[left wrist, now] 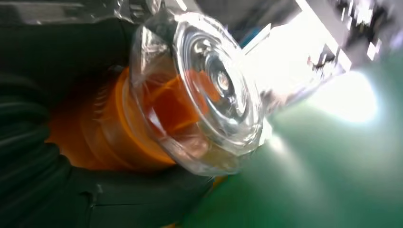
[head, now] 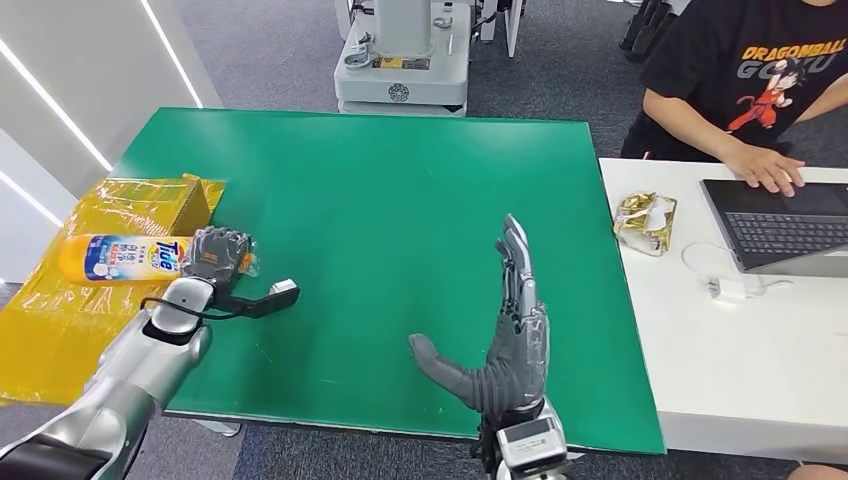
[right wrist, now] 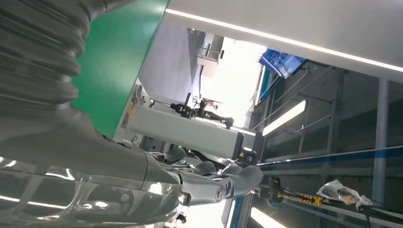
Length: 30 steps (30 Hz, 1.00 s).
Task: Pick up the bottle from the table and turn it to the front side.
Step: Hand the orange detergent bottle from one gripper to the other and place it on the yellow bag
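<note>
Nearest to me, my right hand (head: pixel 505 330) stands over the near edge of the green table (head: pixel 400 200), palm on edge, fingers stretched straight and apart, thumb jutting out to the side, holding nothing; from the right wrist I see my fingers (right wrist: pixel 237 178) extended into open air with the table's green edge beside them. Further over on my left, my left hand (head: pixel 215 255) is wrapped around the neck end of the bottle (head: pixel 120 257), which lies on its side at the table's left edge, its orange body and blue-and-white Tide label pointing toward the left. From the left wrist I look straight at the bottle's clear cap (left wrist: pixel 209 90) with the orange neck behind it, my dark fingers (left wrist: pixel 142 190) closed beneath it. The bottle's body hangs over a yellow plastic sheet (head: pixel 50 310) that lies on the table's left end, with a yellow box (head: pixel 165 205) just behind it. To the right, touching the green table, stands a white table (head: pixel 740 370) bearing a crumpled gold wrapper (head: pixel 645 220), a white charger (head: pixel 730 290) and a laptop (head: pixel 780 225). A person (head: pixel 750 80) in a black shirt sits beyond it, one hand resting on the laptop. Beyond the green table's far edge stands a white machine base (head: pixel 400 70).
</note>
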### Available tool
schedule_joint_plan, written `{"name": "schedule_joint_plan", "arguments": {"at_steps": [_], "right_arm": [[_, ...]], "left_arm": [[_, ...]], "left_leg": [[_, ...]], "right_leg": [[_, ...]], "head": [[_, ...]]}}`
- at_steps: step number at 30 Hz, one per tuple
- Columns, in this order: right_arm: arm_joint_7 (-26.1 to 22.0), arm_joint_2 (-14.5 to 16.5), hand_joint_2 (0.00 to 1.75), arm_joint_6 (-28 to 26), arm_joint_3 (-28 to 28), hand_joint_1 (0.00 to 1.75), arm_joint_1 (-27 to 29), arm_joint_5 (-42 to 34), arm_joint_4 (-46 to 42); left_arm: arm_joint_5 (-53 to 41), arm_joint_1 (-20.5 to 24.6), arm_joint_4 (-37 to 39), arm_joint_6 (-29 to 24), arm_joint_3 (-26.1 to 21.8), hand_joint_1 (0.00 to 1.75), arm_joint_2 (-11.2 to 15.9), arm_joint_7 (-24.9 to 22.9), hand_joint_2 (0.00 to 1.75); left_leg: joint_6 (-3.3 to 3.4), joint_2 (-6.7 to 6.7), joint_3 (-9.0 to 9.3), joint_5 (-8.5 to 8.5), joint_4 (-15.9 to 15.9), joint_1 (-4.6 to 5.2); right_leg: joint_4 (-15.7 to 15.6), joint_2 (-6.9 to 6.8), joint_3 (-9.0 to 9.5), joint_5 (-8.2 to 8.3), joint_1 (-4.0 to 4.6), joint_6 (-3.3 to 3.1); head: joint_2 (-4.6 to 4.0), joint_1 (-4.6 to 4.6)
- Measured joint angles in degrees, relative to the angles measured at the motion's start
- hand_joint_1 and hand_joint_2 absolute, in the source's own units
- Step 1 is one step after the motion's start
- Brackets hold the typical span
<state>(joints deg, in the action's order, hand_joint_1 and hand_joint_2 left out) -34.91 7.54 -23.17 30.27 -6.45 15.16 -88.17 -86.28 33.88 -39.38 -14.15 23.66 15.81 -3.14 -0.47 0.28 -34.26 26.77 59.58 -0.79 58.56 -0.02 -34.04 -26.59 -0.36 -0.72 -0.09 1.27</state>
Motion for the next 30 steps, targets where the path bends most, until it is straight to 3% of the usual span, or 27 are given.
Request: {"name": "schedule_joint_plan", "arguments": {"at_steps": [7,23,27,30], "right_arm": [[0.54,0.09,1.75,-0.02,-0.88,0.0,0.68,0.8,-0.9],[1.08,0.13,1.75,-0.12,-1.19,0.0,0.91,0.62,-0.98],[1.36,0.17,1.75,-0.16,-1.34,0.0,1.05,0.68,-1.15],[1.38,0.18,1.75,-0.15,-1.37,0.0,1.08,0.71,-1.2]], "left_arm": [[-0.03,3.38,9.7,4.6,3.42,1.75,-3.34,-0.18,1.75],[0.53,6.2,14.86,4.66,3.84,1.71,-3.69,5.56,1.75],[1.43,6.3,14.94,4.66,3.84,0.0,-3.85,5.42,1.75],[1.67,6.3,14.95,4.6,3.84,0.0,-3.87,5.33,1.75]], "left_leg": [[0.0,-0.02,0.0,0.0,-0.01,0.0],[-0.11,-0.07,0.17,-0.08,-0.03,0.0],[-0.12,-0.07,0.18,-0.09,-0.03,0.0],[-0.12,-0.07,0.18,-0.09,-0.03,0.0]], "right_leg": [[0.01,-0.02,0.03,0.0,0.0,0.0],[0.12,-0.04,0.15,0.02,0.0,-0.04],[0.11,-0.04,0.17,0.02,0.0,-0.04],[0.11,-0.04,0.17,0.02,0.0,-0.04]], "head": [[0.0,-0.01],[0.0,0.0],[0.0,0.0],[0.0,0.0]]}}
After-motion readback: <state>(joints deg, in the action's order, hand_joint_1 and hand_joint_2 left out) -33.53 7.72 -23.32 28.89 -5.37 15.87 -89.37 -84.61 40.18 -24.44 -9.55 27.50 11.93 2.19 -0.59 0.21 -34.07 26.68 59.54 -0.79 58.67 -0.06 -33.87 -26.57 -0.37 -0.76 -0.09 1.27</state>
